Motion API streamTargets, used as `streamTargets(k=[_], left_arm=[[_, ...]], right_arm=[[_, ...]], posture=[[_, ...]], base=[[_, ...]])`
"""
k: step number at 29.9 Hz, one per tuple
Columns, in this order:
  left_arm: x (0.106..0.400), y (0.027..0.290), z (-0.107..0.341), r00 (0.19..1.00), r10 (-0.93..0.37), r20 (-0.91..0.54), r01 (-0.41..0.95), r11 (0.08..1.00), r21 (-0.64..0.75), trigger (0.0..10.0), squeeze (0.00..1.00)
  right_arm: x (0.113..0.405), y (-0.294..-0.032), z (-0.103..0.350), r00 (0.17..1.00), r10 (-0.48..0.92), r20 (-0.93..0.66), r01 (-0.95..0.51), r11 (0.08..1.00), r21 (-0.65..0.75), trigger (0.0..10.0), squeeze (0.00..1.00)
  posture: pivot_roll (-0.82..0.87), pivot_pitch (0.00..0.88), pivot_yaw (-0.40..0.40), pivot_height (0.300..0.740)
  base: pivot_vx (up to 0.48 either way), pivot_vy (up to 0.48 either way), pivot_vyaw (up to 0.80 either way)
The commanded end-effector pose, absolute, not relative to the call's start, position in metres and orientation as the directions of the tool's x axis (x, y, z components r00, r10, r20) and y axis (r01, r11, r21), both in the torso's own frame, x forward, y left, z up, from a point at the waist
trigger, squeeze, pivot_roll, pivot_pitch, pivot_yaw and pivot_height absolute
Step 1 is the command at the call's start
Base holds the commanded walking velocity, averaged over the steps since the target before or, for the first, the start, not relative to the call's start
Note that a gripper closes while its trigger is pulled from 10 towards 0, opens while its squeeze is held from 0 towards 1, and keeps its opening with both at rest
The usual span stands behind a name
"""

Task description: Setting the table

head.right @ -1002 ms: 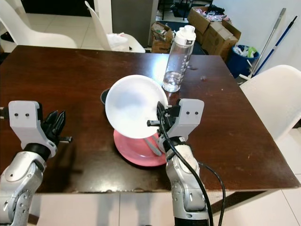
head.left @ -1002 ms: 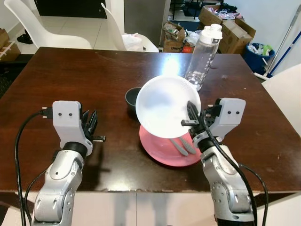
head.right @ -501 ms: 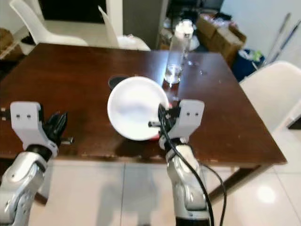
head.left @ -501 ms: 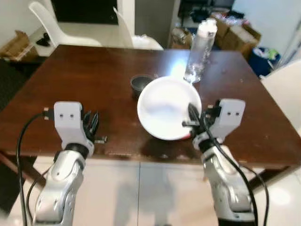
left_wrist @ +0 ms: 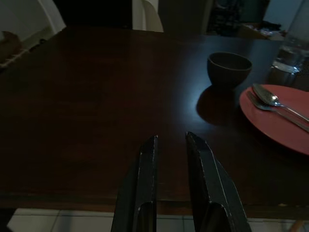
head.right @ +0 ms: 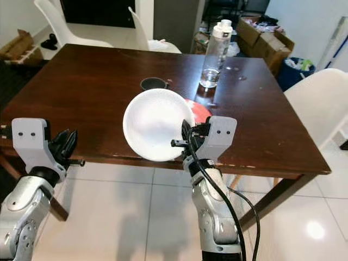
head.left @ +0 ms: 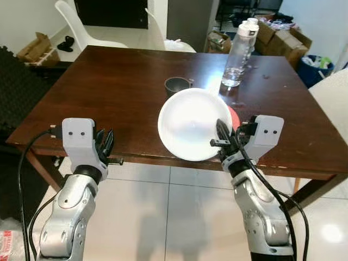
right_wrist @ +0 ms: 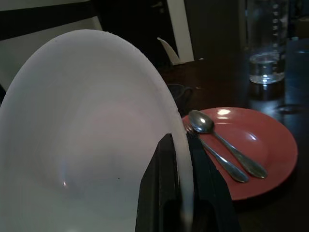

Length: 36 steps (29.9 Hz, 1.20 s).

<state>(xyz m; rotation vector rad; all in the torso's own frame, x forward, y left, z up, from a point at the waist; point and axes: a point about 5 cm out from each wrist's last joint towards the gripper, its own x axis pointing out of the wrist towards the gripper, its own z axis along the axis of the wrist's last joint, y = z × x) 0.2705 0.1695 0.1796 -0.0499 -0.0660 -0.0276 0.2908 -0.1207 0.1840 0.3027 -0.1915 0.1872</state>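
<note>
**One plate in hand, no place chosen for it**

One white plate (head.left: 189, 124) sits pinched by its rim in my right gripper (head.left: 223, 142), the two black fingers closed on either side of the edge; the right wrist view shows the rim running between them. I am holding it tilted, clear of the wood, at the near edge of the table (head.left: 103, 92). Beyond it lies the red plate (right_wrist: 258, 145) with a spoon (right_wrist: 219, 140) and a second utensil (right_wrist: 215, 157) resting on it (I cannot tell from here whether that one is a fork). A small dark cup (head.left: 176, 85) stands just beyond the red plate, and a clear water bottle (head.left: 240, 54) stands further off to the right.

My left gripper (left_wrist: 171, 147) hovers at the near left edge with its fingers a narrow gap apart and nothing between them.

I judge this to be the carrying step: the white plate is lifted and wants a setting. The robot stands back from the table, with floor showing under both arms. The left half of the table looks bare, so next I would step in, level the plate over a free spot, lower it flat and only then let go. Releasing it tilted risks a clatter.
</note>
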Motion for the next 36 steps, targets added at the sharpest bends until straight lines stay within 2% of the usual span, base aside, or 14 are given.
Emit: streamTargets(k=[1, 12, 18, 23, 27, 36], left_arm=[[0.271, 0.168, 0.178, 0.998, -0.033, 0.053, 0.035, 0.999, -0.041, 10.0, 0.00], [0.271, 0.168, 0.176, 0.999, -0.030, 0.044, 0.031, 0.999, -0.035, 10.0, 0.00], [0.271, 0.171, 0.169, 1.000, -0.013, 0.022, 0.013, 1.000, -0.029, 10.0, 0.00], [0.265, 0.188, 0.146, 0.998, 0.047, -0.046, -0.047, 0.999, 0.010, 10.0, 0.00], [0.262, 0.198, 0.134, 0.994, 0.071, -0.082, -0.068, 0.997, 0.040, 10.0, 0.00], [0.257, 0.200, 0.119, 0.988, 0.070, -0.139, -0.061, 0.996, 0.071, 10.0, 0.00]], right_arm=[[0.291, -0.119, 0.184, 0.967, 0.153, 0.206, -0.211, 0.930, 0.301, 10.0, 0.00], [0.292, -0.116, 0.181, 0.965, 0.177, 0.191, -0.224, 0.939, 0.259, 10.0, 0.00], [0.286, -0.109, 0.163, 0.952, 0.271, 0.143, -0.296, 0.937, 0.189, 10.0, 0.00], [0.278, -0.113, 0.138, 0.938, 0.343, 0.060, -0.347, 0.933, 0.093, 10.0, 0.00], [0.275, -0.119, 0.133, 0.940, 0.339, 0.043, -0.342, 0.934, 0.099, 10.0, 0.00], [0.274, -0.122, 0.120, 0.933, 0.361, -0.001, -0.358, 0.925, 0.132, 10.0, 0.00]], posture=[[0.00, 0.025, 0.039, 0.740], [0.00, 0.024, 0.040, 0.740], [0.00, 0.024, 0.039, 0.740], [0.00, 0.028, 0.040, 0.740], [0.00, 0.035, 0.038, 0.740], [0.00, 0.035, 0.043, 0.740]], base=[[0.000, 0.000, 0.00], [0.000, 0.000, 0.71], [0.000, 0.000, 0.79], [0.000, 0.000, 0.79], [0.000, 0.000, 0.79], [0.000, 0.000, 0.79]])
